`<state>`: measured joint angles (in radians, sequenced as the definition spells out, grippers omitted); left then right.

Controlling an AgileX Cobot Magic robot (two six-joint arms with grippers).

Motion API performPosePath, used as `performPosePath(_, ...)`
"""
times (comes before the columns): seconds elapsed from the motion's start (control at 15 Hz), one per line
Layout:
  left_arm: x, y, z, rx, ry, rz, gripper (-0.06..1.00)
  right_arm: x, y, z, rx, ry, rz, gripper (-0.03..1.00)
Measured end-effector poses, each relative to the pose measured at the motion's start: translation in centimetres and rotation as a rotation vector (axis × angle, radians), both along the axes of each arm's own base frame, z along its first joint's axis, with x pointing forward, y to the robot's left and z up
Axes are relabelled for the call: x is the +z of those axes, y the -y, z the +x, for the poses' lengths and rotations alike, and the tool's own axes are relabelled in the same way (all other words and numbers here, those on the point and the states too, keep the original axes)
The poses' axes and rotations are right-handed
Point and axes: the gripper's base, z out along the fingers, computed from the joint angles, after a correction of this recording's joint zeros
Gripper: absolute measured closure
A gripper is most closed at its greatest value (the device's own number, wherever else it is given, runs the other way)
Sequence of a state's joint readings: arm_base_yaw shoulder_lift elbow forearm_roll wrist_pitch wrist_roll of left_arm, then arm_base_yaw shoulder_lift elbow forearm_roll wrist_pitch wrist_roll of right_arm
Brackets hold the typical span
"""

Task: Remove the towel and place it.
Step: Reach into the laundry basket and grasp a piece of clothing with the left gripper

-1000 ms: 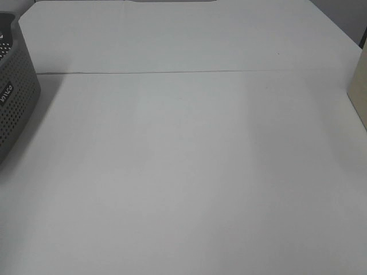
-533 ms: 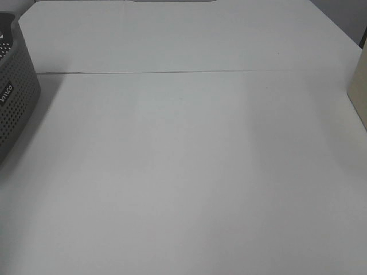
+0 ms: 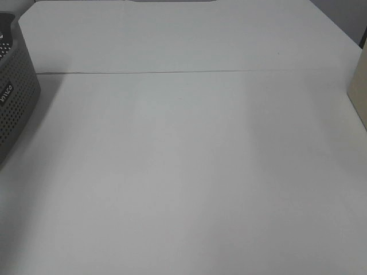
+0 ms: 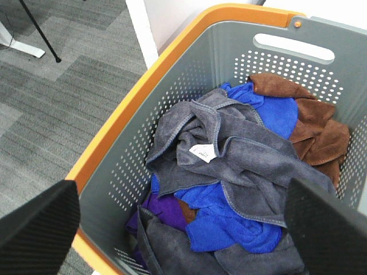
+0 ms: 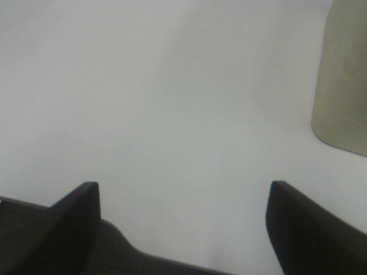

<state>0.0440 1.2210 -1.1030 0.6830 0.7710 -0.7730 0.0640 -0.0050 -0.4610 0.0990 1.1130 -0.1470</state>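
The grey perforated basket (image 4: 172,114) with an orange rim holds a heap of cloths: dark grey (image 4: 241,154), blue (image 4: 275,112), brown (image 4: 321,126) and purple (image 4: 163,209). No very dark navy-black towel shows among them; it is hidden or out of view. My left gripper (image 4: 183,240) hangs open and empty above the basket, its fingers (image 4: 37,229) spread wide. My right gripper (image 5: 183,229) is open and empty over the white table (image 5: 172,86). Only the basket's corner (image 3: 14,97) shows in the exterior high view, at the left edge; neither gripper shows there.
A beige object (image 3: 360,91) stands at the table's right edge, and also shows in the right wrist view (image 5: 344,86). A seam (image 3: 172,72) crosses the white table. Grey carpet floor (image 4: 57,114) lies beside the basket.
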Motion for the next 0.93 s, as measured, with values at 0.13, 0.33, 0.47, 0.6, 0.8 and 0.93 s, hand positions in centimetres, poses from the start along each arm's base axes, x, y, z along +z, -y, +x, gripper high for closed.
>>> performPosePath(0.13, -0.7, -0.3, 1.8, 0.032, -0.013, 0.003, 0.04, 0.0, 0.0, 0.0, 0.000, 0.000, 0.000, 0.20)
performPosePath(0.33, -2.2, -0.9, 5.2, 0.094, -0.030, 0.008, 0.04, 0.0, 0.0, 0.0, 0.000, 0.000, 0.000, 0.20)
performPosePath(0.47, -2.7, -1.0, 6.5, 0.117, -0.030, -0.009, 0.04, 0.0, 0.0, 0.0, 0.000, 0.000, 0.000, 0.20)
performPosePath(0.6, -3.5, -1.2, 8.4, 0.140, -0.042, -0.023, 0.05, 0.0, 0.0, 0.0, 0.000, 0.000, 0.000, 0.20)
performPosePath(0.8, -5.1, -1.6, 10.7, 0.190, -0.102, -0.011, 0.06, 0.0, 0.0, 0.0, 0.000, 0.000, 0.000, 0.20)
performPosePath(0.93, -6.2, -1.7, 12.0, 0.208, -0.133, -0.010, 0.06, 0.0, 0.0, 0.0, 0.000, 0.000, 0.000, 0.20)
